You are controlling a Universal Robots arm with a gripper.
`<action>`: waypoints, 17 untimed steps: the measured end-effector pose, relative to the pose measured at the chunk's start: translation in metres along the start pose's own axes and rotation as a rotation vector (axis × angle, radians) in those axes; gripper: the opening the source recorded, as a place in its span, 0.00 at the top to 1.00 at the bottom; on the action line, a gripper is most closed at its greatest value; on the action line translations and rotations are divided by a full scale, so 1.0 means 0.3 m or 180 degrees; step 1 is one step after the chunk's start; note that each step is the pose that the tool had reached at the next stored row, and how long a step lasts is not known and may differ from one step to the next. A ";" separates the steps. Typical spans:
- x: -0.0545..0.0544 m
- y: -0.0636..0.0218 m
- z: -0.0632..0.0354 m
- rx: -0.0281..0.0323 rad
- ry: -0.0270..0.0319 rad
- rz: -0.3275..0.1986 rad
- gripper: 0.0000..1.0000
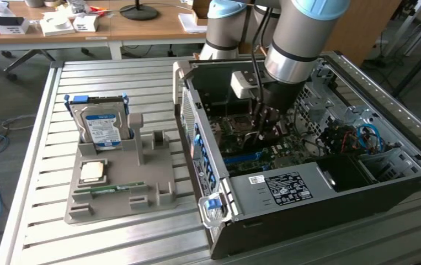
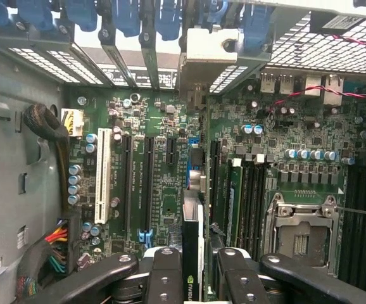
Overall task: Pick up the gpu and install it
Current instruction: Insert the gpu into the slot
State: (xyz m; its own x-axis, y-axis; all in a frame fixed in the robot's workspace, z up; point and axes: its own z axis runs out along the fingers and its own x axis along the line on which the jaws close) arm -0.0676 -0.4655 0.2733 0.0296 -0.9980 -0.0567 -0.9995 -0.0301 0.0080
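Note:
My gripper (image 1: pixel 264 122) reaches down inside the open computer case (image 1: pixel 195 118), just above the green motherboard (image 2: pixel 164 209). It is shut on the gpu (image 2: pixel 192 253), a thin dark card seen edge-on between the two black fingers (image 2: pixel 164 269). The card stands upright over the expansion slots. Its silver bracket (image 2: pixel 209 54) sits against the rear slot openings under the blue latches. I cannot tell whether the card's edge sits in the slot.
A grey parts holder (image 1: pixel 122 204) lies on the slatted table at the exterior view's left. It carries a hard drive (image 1: pixel 101 124), a processor (image 1: pixel 92 171) and a green memory stick (image 1: pixel 111 190). The power supply (image 1: pixel 291 190) and cables (image 1: pixel 361 138) crowd the case.

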 end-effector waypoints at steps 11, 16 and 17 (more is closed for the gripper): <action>-0.003 0.008 0.001 0.0000 0.0001 -0.0001 0.74; -0.004 0.017 0.001 0.0000 0.0000 -0.0001 0.74; -0.004 0.019 0.001 0.0000 0.0000 -0.0001 0.74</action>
State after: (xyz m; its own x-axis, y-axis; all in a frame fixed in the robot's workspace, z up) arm -0.0732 -0.4646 0.2731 0.0299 -0.9979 -0.0566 -0.9995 -0.0304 0.0080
